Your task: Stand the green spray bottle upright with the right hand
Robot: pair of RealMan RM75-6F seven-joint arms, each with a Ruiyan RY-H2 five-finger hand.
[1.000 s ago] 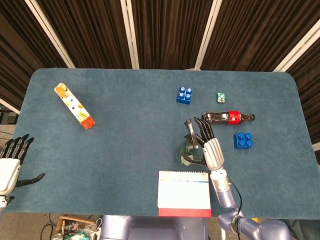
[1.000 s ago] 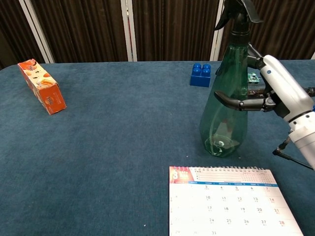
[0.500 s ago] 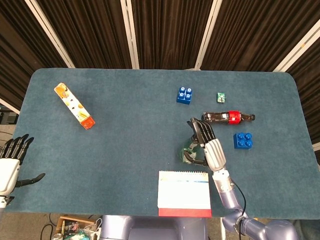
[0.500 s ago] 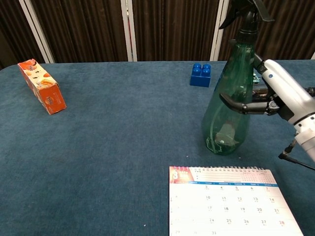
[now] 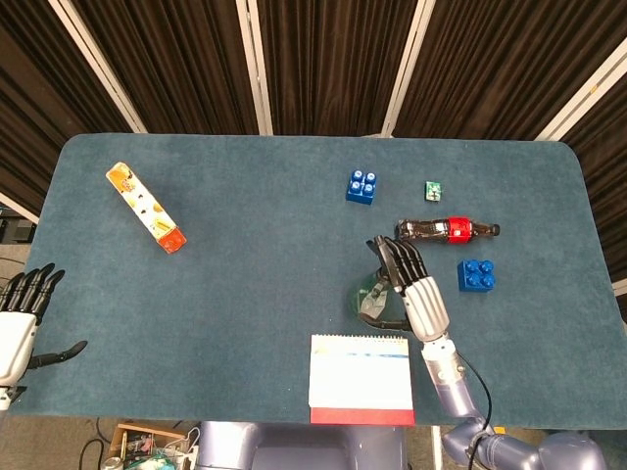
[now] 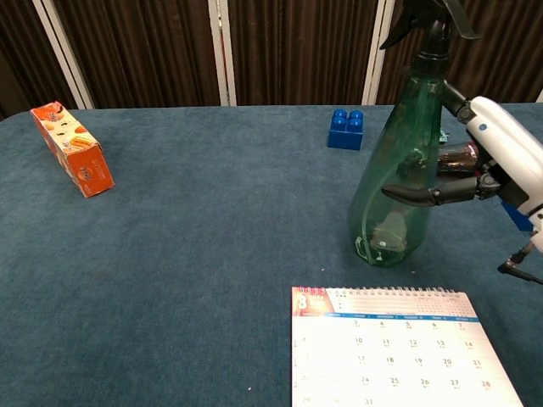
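The green spray bottle (image 6: 397, 182) is seen standing on its base, leaning slightly, just beyond the desk calendar (image 6: 399, 348). It is not clasped by the right hand (image 6: 488, 165), whose dark fingers (image 6: 416, 195) are open beside the plastic. The left hand (image 5: 22, 313) is held spread and empty off the table's edge. The bottle is judged light, near empty, top-heavy under its black trigger, smooth and likely slippery; the narrower waist is reckoned the safest hold. On the calendar a large "3" can be made out; the cola bottle (image 5: 446, 230) label cannot be read.
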